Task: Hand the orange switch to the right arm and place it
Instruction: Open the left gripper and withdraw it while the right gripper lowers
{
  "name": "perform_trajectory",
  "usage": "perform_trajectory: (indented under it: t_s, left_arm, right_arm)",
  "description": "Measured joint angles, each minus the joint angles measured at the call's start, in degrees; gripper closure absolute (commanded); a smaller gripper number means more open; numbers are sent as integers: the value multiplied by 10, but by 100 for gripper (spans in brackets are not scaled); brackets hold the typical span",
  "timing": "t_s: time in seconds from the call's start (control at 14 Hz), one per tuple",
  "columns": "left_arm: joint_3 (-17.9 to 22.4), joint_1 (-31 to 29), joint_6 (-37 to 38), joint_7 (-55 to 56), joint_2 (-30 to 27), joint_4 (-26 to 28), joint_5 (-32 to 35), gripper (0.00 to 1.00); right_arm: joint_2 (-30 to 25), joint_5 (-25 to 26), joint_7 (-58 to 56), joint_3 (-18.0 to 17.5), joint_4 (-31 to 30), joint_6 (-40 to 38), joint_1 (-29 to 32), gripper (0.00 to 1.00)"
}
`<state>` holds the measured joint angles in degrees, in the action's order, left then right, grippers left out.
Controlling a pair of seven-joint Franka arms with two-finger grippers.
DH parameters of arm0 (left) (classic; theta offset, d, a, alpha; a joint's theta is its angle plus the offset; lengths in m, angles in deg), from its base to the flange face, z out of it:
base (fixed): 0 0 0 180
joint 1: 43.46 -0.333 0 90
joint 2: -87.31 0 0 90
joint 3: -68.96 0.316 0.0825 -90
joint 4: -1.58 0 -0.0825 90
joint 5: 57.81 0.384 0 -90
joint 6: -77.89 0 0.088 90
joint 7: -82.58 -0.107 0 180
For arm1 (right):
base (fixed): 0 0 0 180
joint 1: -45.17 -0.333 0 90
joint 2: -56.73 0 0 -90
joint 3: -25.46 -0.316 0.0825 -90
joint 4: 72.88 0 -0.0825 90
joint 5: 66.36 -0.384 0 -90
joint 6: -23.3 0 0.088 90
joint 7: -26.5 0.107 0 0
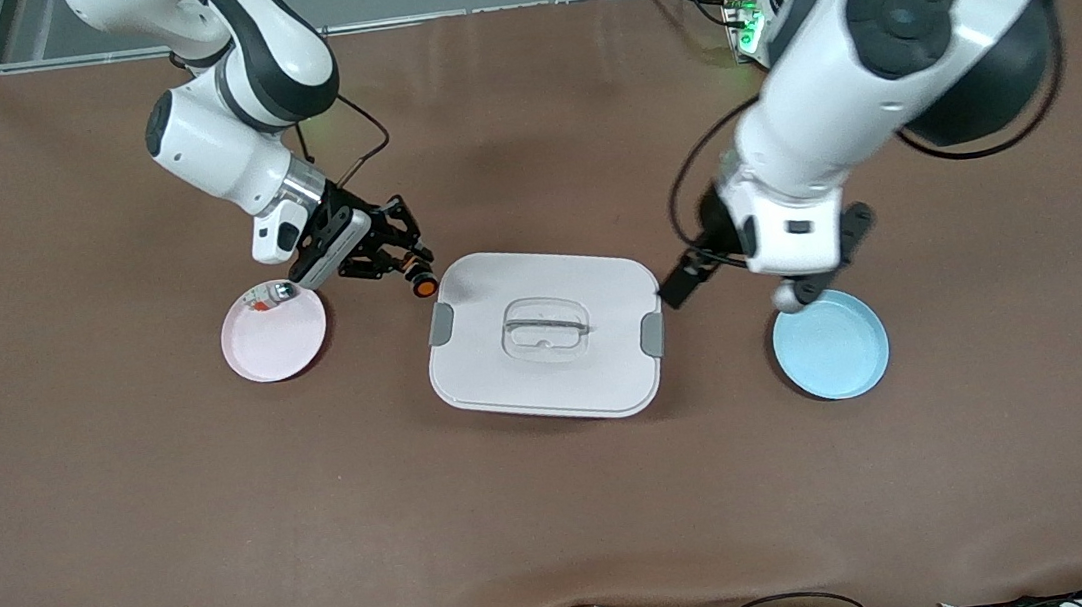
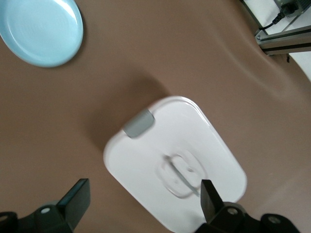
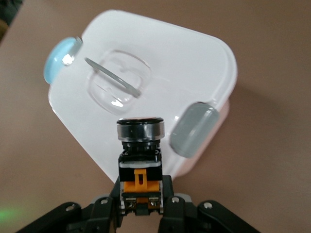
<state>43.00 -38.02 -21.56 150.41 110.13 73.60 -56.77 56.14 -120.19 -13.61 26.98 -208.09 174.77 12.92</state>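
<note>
Round pale-blue plate (image 1: 832, 348) on brown desk (image 1: 224, 538), left tool (image 2: 146, 206) spread wide above, right tool (image 3: 141, 206) clamped on black orange-striped switch (image 3: 140, 145) over white lidded box (image 1: 544, 333), pinch visible in front and right wrist views.

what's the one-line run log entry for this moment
right tool: shut on orange switch, over table between pink plate and white lidded box | left tool: open, empty, beside blue plate | placement: not yet done

Mostly plastic on a matt brown table (image 1: 118, 489).
You see a smooth white container lid (image 1: 549, 383) with a clear glossy handle (image 1: 545, 327), and the orange switch (image 3: 140, 160) in shiny plastic.
</note>
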Motion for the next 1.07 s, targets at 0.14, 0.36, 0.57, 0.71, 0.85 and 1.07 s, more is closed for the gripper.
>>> perform_trajectory:
  t_s: [0.14,0.36,0.57,0.71,0.85,1.07]
  left_arm:
    - [1,-45,25,-106,-8,0,0,0]
    - [1,-94,67,-218,-16,1,45,0]
    - [1,-116,76,-317,-25,1,97,0]
    - [1,-140,92,-380,-34,1,102,0]
    - [1,-165,104,-433,-46,1,102,0]
    - [1,-191,131,-481,-65,1,102,0]
  right_arm:
    - [0,105,-2,1,0,-45,38,100]
    - [-6,282,-24,4,5,-131,102,100]
    - [-11,358,-128,5,6,-149,144,100]
    - [-11,364,-227,5,5,-151,171,100]
    - [-11,366,-307,6,2,-152,195,100]
    - [-10,369,-408,6,-10,-148,215,100]
